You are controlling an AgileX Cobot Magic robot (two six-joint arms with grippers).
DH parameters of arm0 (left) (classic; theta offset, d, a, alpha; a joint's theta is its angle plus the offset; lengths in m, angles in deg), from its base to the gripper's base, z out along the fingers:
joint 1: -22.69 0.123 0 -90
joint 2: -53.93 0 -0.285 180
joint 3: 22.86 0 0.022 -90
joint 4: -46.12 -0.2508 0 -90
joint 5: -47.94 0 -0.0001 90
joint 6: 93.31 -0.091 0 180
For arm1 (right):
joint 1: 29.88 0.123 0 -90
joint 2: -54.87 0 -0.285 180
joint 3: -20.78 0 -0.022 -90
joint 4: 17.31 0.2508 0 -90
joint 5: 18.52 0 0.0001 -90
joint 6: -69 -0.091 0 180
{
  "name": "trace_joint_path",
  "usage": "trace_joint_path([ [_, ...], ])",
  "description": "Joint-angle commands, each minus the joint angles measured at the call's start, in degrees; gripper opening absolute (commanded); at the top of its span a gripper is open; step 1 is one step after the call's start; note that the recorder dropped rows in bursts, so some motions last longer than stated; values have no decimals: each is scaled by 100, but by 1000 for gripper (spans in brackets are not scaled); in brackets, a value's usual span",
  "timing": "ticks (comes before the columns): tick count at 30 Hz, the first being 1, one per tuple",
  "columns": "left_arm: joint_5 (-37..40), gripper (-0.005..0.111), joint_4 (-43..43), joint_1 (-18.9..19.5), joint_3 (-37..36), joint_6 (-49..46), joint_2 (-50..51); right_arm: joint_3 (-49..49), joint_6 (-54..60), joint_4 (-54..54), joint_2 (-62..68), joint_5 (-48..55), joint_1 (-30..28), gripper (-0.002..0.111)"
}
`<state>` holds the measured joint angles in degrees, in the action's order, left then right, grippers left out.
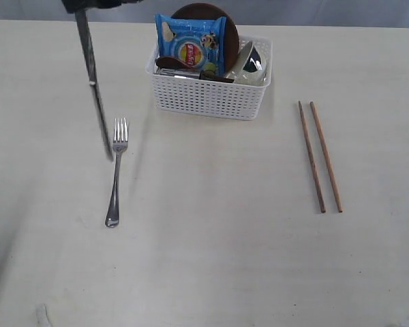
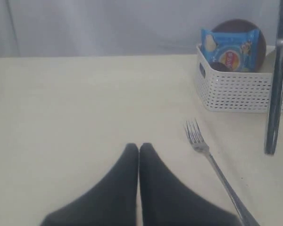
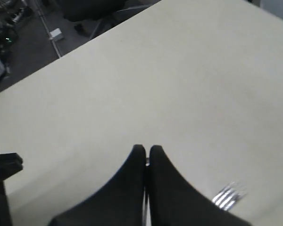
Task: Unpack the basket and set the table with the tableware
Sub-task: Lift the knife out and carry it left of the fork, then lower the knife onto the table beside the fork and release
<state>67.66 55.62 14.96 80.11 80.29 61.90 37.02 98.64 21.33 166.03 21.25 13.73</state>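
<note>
Counter [image 1: 204, 259]: pale cream. White basket [image 1: 211, 99] at 12 o'clock, packed. Blue chips pkt [image 1: 191, 44] stands upright in it, w/ brown plate [image 1: 230, 34] on edge behind and shiny cup [image 1: 254, 58] at basket's 3 o'clock end. Fork [image 1: 116, 174] lies toward 9 o'clock, tines to 12, handle to 6. Knife [image 1: 95, 88] hangs from dark claw [image 1: 82, 7] at 11 o'clock frame edge, slightly tilted, tip just beside fork tines. Two chopsticks [image 1: 320, 157] at 3 o'clock, side by side, not touching, approx. parallel.
</note>
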Motion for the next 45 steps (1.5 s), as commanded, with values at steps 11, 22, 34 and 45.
trace_joint_path([
  [11, -10, 0, -26, -44, -18, -5, -19, 68, 853, 2233, 1586, 249, -23, -1],
  [22, -10, 0, -26, -44, -18, -5, -19, 1192, 745, 2521, 2893, 613, -386, -1],
  [34, -10, 0, -26, -44, -18, -5, -19, 1507, 520, 2440, 3610, 573, -415, -1],
  [45, -10, 0, -26, -44, -18, -5, -19, 1507, -467, 2073, 3632, 118, -405, -1],
])
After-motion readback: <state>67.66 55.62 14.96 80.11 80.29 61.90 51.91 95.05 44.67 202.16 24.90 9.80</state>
